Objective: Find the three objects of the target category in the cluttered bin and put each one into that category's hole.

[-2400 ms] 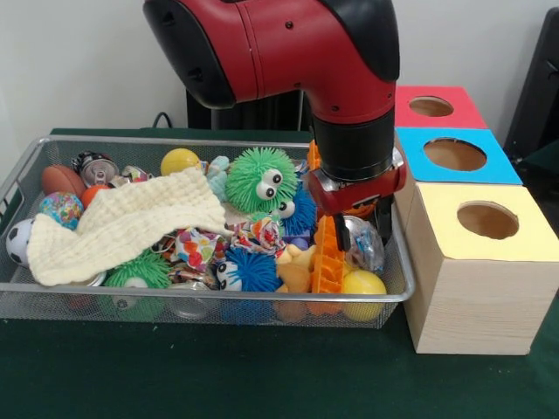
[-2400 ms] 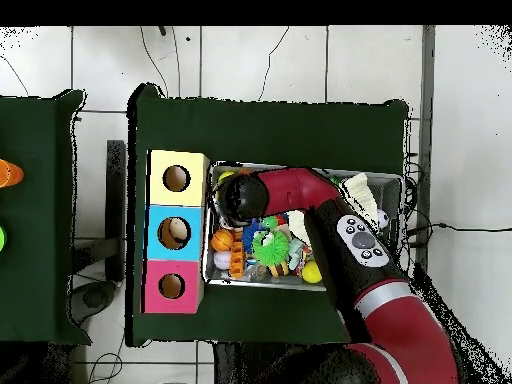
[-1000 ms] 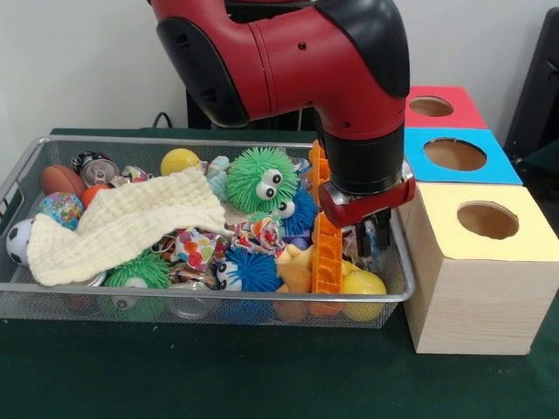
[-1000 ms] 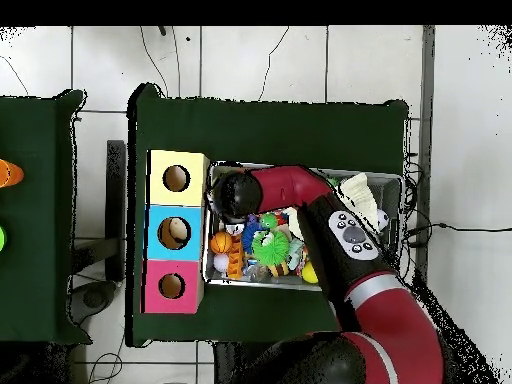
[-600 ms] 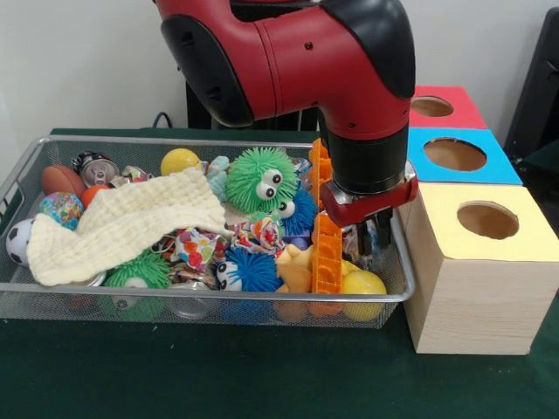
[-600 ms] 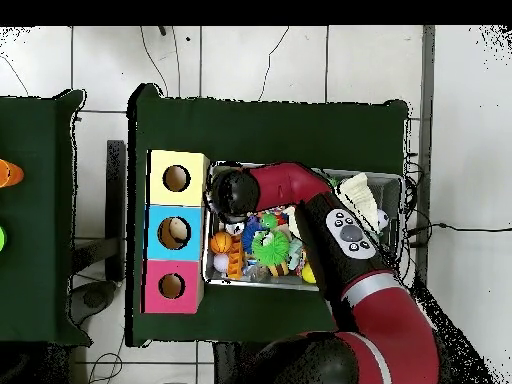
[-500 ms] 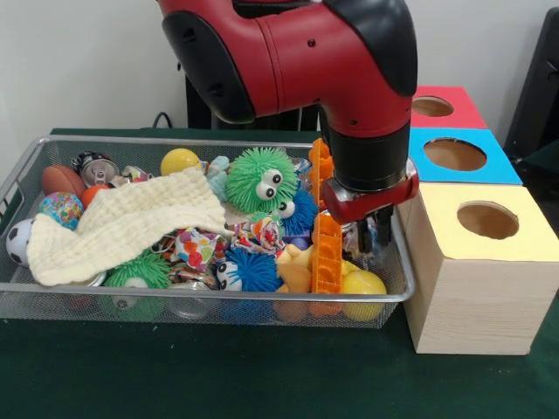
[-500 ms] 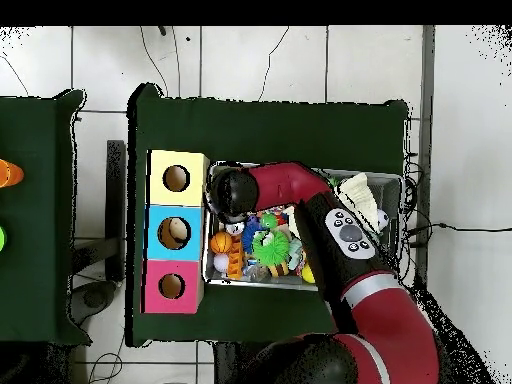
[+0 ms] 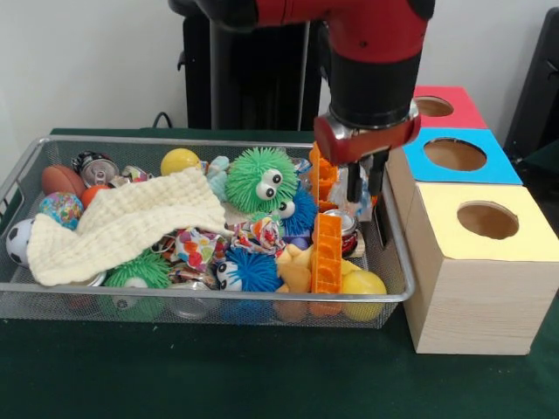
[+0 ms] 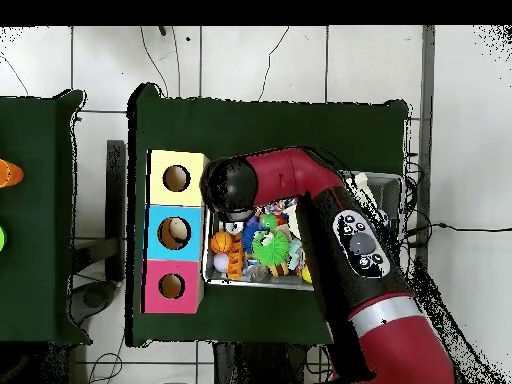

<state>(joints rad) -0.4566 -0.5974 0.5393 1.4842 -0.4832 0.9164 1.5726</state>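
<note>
A wire basket (image 9: 17, 188) sits on the green tabletop (image 9: 218, 375) with three boxes just beside its right end in the front view: a yellow-topped box (image 9: 485, 262) nearest the tabletop's front edge, a blue-topped box (image 9: 458, 155) behind it, and a red-topped box (image 9: 437, 106) toward the back edge; each has a round hole in its top. The gripper (image 9: 363, 194) hangs over the basket's right end, raised above the heap of toys, close to the wall by the boxes; its two dark fingers (image 9: 352, 185) point down, and they hold a crumpled clear wrapper. An orange block strip (image 9: 327, 253) stands upright just left of the fingers, leaning on a yellow ball (image 9: 365, 284) at the basket's front right corner; a green fuzzy ball with eyes (image 9: 260, 179) sits toward the back edge, a blue fuzzy ball (image 9: 249, 271) near the front wall; a cream cloth (image 9: 122, 223) drapes across the left half; a soccer ball (image 9: 19, 240) and a football (image 9: 63, 179) lie at the left end; from overhead the red arm (image 10: 340, 230) covers much of the basket.
</note>
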